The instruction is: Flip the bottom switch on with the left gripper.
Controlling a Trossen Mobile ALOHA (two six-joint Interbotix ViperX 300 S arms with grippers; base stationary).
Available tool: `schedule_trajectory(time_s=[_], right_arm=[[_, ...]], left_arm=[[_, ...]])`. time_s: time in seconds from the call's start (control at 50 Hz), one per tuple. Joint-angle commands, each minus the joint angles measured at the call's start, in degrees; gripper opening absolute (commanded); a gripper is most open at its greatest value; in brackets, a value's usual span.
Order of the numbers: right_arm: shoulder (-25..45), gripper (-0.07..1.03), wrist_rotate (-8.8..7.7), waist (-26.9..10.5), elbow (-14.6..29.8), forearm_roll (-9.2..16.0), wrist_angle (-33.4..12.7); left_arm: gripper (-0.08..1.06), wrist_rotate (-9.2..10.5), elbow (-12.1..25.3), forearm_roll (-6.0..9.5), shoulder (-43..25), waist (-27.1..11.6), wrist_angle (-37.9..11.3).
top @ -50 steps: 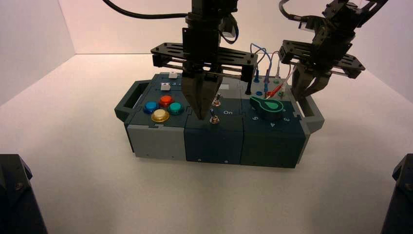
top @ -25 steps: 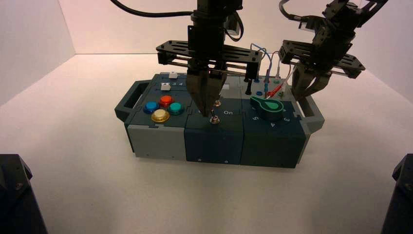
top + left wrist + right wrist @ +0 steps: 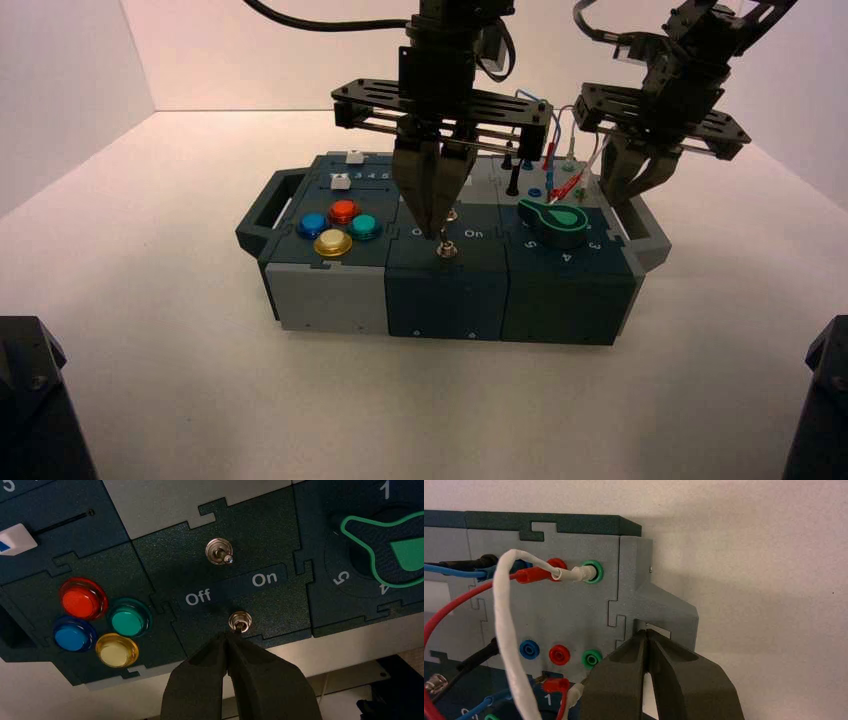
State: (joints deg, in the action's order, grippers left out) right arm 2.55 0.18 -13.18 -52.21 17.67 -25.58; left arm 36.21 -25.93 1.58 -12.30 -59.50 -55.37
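Note:
The bottom switch (image 3: 239,622) is a small silver toggle on the box's dark middle panel, just below the white "Off"/"On" lettering (image 3: 199,598). It also shows in the high view (image 3: 446,249). My left gripper (image 3: 227,636) is shut, and its fingertips touch the switch's nut on the "Off" side. In the high view the left gripper (image 3: 438,234) points straight down at the panel. I cannot tell which way the lever leans. My right gripper (image 3: 646,633) is shut and hangs over the box's right handle (image 3: 669,615), idle.
A twin toggle (image 3: 219,551) sits above the lettering. Red, blue, green and yellow buttons (image 3: 83,598) lie to the left of the switches and a green knob (image 3: 554,217) to the right. Red, blue and white wires (image 3: 504,610) plug into sockets at the back right.
My left gripper has moved right, from beside the switch to right against it. The box has shifted slightly to the right. The right arm has not moved.

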Motion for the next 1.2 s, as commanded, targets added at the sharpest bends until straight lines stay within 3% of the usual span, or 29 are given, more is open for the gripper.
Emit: schedule_trajectory(time_s=[0.02, 0.22, 0.48, 0.62, 0.68, 0.82, 1.06, 1.2], right_arm=[[3.78, -0.02, -1.93, -0.26, -0.79, -0.88, 0.00], [3.87, -0.02, -1.93, -0.26, -0.70, -0.88, 0.00], [4.39, -0.03, -2.02, -0.79, -0.26, -0.88, -0.62], [4.57, -0.03, -2.02, -0.88, -0.26, -1.05, -0.70], [4.57, -0.02, -2.02, -0.88, -0.26, -0.97, -0.70], [4.57, -0.03, -2.02, -0.88, -0.18, -1.05, -0.70], [4.83, -0.02, -2.02, -0.88, 0.09, -1.05, -0.88], [4.92, -0.02, -2.02, -0.88, 0.18, -1.05, -0.97]], left_arm=[[-0.03, 0.00, 1.93, 0.79, 0.44, -1.85, 0.44], [-0.03, 0.44, 2.55, 1.05, -0.35, -2.81, 0.53], [-0.03, 0.18, 6.86, 1.14, -2.99, -3.87, -0.97], [-0.03, 0.18, 6.68, 0.97, -2.72, -3.96, -0.97], [-0.03, 1.05, 4.75, -0.26, -0.70, -3.96, -0.88], [-0.03, 3.16, 1.05, -1.41, 2.46, -3.96, 0.62], [-0.03, 5.01, -6.50, -1.41, 7.38, -3.52, 3.60], [-0.03, 5.89, -9.05, -1.41, 9.05, -3.52, 5.54]])
